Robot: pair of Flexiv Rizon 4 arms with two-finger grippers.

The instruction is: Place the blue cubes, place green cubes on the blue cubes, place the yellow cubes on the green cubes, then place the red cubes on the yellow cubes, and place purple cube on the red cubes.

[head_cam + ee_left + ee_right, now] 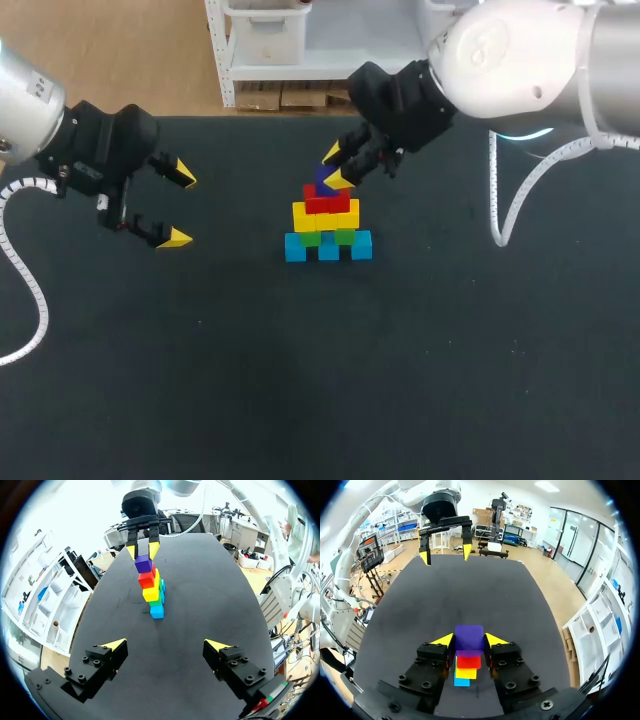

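Cubes are what I'm building with, and they stand as one stepped stack (327, 220) near the middle of the black table (300, 380). My right arm (520, 60) reaches in from the far right corner to the top of the stack. My left arm (25, 100) is well apart at the left, its left pincer (182, 206) spread wide with nothing in it.

From the base up I read blue cubes (329, 247) on the table, green cubes (327, 237) on them, yellow cubes (325, 216), then red cubes (326, 202). The last piece in the stack is the purple cube (469, 637) at the very top. The right pincer (336, 167) is clamped on it, a finger against each of two opposite side faces. In the left wrist view its underside looks to be touching the red layer, though I can't be sure it is fully seated.

I judge these blocks light, rigid and smooth-faced, so they won't deform but will slide or topple at a small sideways nudge. The hold belongs on flat opposite sides, with a gentle squeeze. The stack narrows upward, so any push on the top cube could shift the layers below.
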